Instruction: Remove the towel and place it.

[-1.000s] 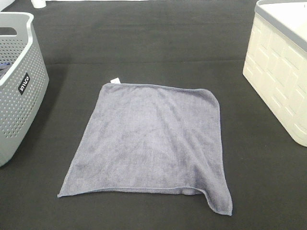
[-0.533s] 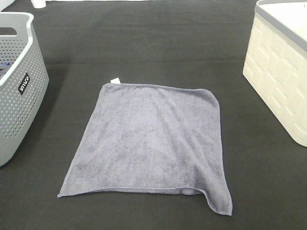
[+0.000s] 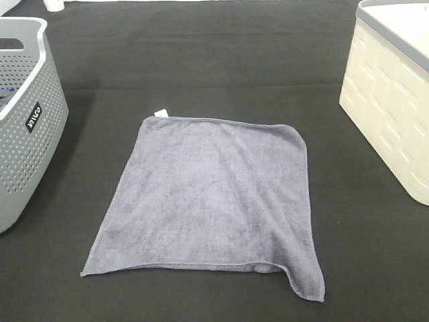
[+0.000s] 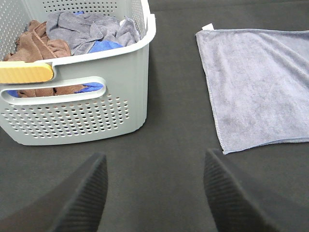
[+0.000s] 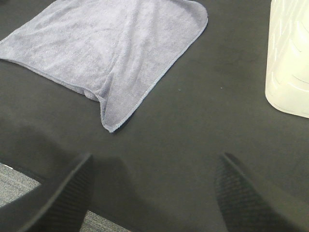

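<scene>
The towel [image 3: 211,201] lies flat on the black mat [image 3: 221,60], in the lower middle of the high view, between a grey basket [image 3: 27,127] at the left edge and a cream bin [image 3: 389,114] at the right edge, well apart from both. It is close to square, so no long axis stands out; it sits turned a little, its far edge running nearly level across the frame and its left side slanting down and to the left. A small white tag [image 3: 160,113] sticks out of the upper left corner. The lower right corner [image 3: 308,285] is rumpled and trails into a point toward the bottom of the frame.

The basket holds brown, grey and blue cloths [image 4: 82,31].

Neither arm shows from above. The left gripper [image 4: 154,193] hangs over bare mat with its fingers part open, holding nothing, basket and towel both ahead of it. The right gripper [image 5: 152,193] is likewise part open and empty above the mat, the towel's trailing corner ahead of it.
</scene>
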`<state>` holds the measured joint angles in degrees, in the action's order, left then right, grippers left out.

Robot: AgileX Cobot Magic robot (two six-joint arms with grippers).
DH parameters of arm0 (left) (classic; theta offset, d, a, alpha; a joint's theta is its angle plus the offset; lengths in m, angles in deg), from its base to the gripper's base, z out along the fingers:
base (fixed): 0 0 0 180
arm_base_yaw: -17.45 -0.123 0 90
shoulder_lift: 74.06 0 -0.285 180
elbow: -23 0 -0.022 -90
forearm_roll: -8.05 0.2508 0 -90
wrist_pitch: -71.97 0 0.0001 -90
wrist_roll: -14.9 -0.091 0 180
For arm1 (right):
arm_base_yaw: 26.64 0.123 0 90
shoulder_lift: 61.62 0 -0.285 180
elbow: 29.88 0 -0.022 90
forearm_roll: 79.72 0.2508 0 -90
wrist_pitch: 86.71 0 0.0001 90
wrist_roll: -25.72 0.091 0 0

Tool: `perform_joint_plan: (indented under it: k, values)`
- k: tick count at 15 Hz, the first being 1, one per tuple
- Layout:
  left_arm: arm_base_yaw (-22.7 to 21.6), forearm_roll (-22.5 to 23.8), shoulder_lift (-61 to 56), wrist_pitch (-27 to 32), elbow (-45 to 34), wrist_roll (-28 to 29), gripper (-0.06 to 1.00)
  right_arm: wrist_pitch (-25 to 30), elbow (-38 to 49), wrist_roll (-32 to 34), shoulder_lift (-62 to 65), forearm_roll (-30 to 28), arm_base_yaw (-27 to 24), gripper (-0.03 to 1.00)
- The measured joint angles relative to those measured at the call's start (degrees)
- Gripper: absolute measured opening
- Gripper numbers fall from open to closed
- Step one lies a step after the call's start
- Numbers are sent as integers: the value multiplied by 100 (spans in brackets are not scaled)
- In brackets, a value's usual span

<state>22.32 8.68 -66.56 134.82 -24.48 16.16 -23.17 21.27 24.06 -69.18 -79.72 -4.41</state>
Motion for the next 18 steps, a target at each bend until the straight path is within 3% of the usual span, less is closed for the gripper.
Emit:
perform_joint_plan:
  k: [6, 12, 14, 18]
  values:
    - [0, -11, 0, -17, -6, 6, 56, 0, 0, -6, 0, 0, -103, 68]
    - [0, -63, 0, -17, -6, 6, 56, 0, 0, -6, 0, 46, -2263, 68]
    - [0, -63, 0, -17, -6, 6, 56, 0, 0, -6, 0, 46, -2538, 68]
    - [0, -63, 0, -17, -6, 6, 56, 0, 0, -6, 0, 52, -2595, 68]
